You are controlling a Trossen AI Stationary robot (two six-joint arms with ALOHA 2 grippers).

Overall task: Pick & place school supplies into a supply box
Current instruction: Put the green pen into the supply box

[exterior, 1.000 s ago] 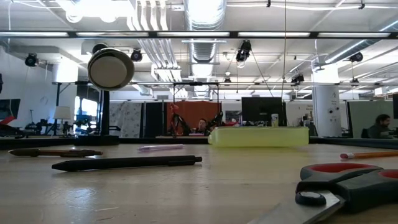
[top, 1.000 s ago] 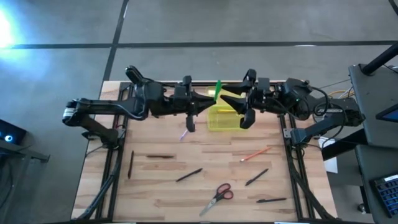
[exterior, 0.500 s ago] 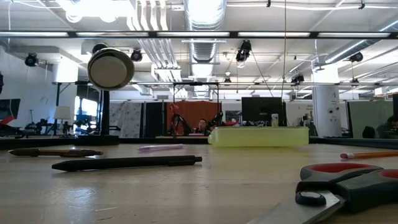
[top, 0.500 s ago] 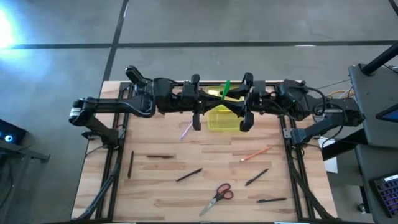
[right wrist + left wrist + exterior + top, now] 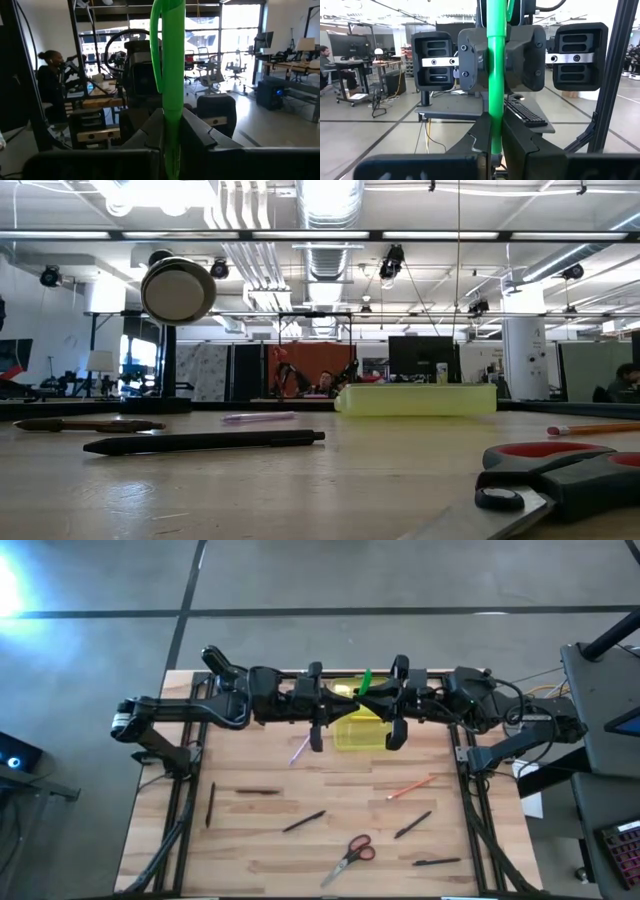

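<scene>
Right now your left gripper [image 5: 345,703] and right gripper [image 5: 372,704] meet nose to nose above the supply box [image 5: 358,730], and both pinch the same green pen [image 5: 364,680]. Left fingers [image 5: 519,140] clamp it from one side, right fingers [image 5: 196,131] from the other. Your box sits near the table's [image 5: 250,850] far edge, a pink-purple pen [image 5: 298,750] just beside it. Down front lie the scissors [image 5: 350,856], an orange pencil [image 5: 411,786] and several black pens [image 5: 303,822].

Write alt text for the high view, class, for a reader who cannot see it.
Both grippers, left gripper and right gripper, meet around a green pen above the yellow-green supply box. Pens, an orange pencil and red-handled scissors lie scattered on the wooden table.
</scene>
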